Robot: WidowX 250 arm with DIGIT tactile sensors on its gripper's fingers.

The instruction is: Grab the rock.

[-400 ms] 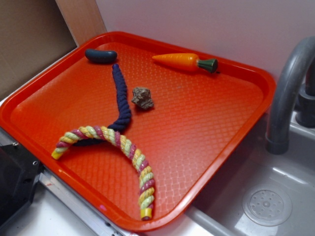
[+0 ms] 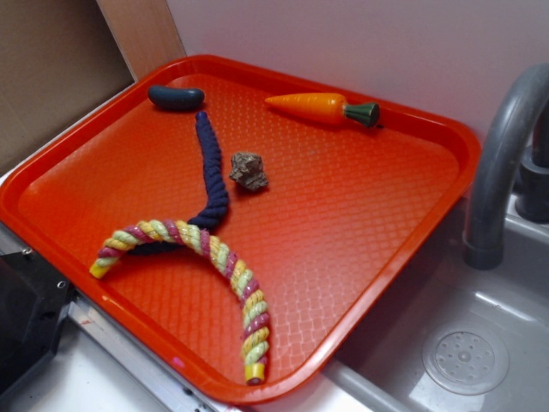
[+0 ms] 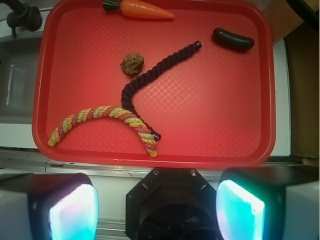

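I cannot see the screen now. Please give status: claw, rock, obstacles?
Claw open, empty, back off the tray. Rock untouched, beside the dark rope. Nothing covering it.

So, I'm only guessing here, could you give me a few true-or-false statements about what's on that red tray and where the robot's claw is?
1. The rock lies right beside the dark purple rope. True.
2. The gripper is closed on the rock. False: its fingers stand wide apart, off the tray, holding nothing.
3. The carrot toy lies near the tray's edge. True.
4. The multicoloured rope is wrapped around the rock. False: it lies apart from it, crossing the dark purple rope.
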